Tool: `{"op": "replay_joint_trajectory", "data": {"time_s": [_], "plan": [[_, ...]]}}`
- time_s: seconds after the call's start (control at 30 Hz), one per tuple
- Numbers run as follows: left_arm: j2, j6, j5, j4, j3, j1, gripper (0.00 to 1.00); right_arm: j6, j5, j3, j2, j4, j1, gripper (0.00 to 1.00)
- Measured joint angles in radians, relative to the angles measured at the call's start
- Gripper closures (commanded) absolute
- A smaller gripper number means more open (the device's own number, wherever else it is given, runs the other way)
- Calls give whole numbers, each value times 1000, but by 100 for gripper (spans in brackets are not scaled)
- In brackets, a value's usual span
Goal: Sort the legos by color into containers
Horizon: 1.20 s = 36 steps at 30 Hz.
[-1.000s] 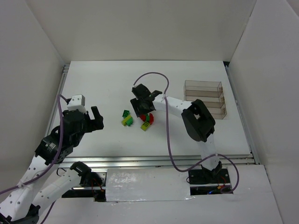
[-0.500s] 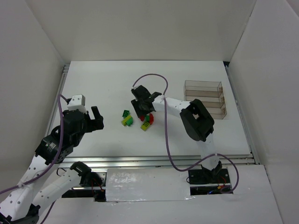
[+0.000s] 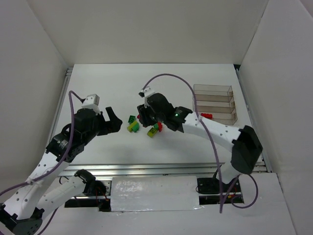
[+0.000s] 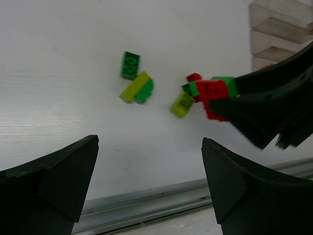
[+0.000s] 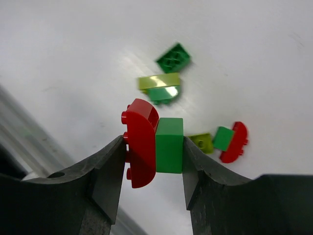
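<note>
Pinched in the partly closed right fingers (image 5: 105, 171), above the bench (image 3: 98, 88): a red-and-green pair (image 5: 154, 147) of joined bricks, red curved one against one finger, green block against the other, long axis running along the fingers. Spread wide and gripping nothing: the left fingers (image 4: 54, 181), hovering near the loose legos (image 3: 133, 127). Lying on the bench: a dark green brick (image 5: 173, 58), long axis diagonal; near it a yellow-green bar (image 5: 159, 81) stuck against a green rounded piece (image 5: 164, 93); further on, a small yellow-green brick (image 5: 201, 142) just beside a green-and-red piece (image 5: 232, 141). Standing well apart to the right: the clear three-compartment tray (image 3: 215, 89), compartments running left to right, with one red brick (image 3: 206, 116) in the compartment nearest the arm bases.
</note>
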Motion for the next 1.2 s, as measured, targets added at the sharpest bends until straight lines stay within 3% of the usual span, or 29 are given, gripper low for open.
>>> {"op": "replay_joint_trajectory", "data": {"time_s": [0.2,0.37,0.57,0.77,1.07,1.1,1.17,1.2], "plan": [[17,-116,229,197,-30,0,1,31,4,-91,-184,48,140,81],[37,-182,340,294,-56,0,5,68,-9,-204,-279,76,143,81],[42,-220,422,364,-113,0,8,92,-48,-232,-323,123,143,80],[63,-247,484,425,-132,-3,18,101,-69,-234,-369,170,143,80],[103,-288,556,534,-163,-26,56,110,-54,-230,-371,195,143,80],[106,-290,555,541,-163,-27,70,111,-47,-229,-371,194,143,80],[108,-286,545,546,-164,-33,86,113,-39,-229,-370,193,143,76],[108,-286,541,547,-164,-35,90,113,-37,-227,-369,193,143,64]]}}
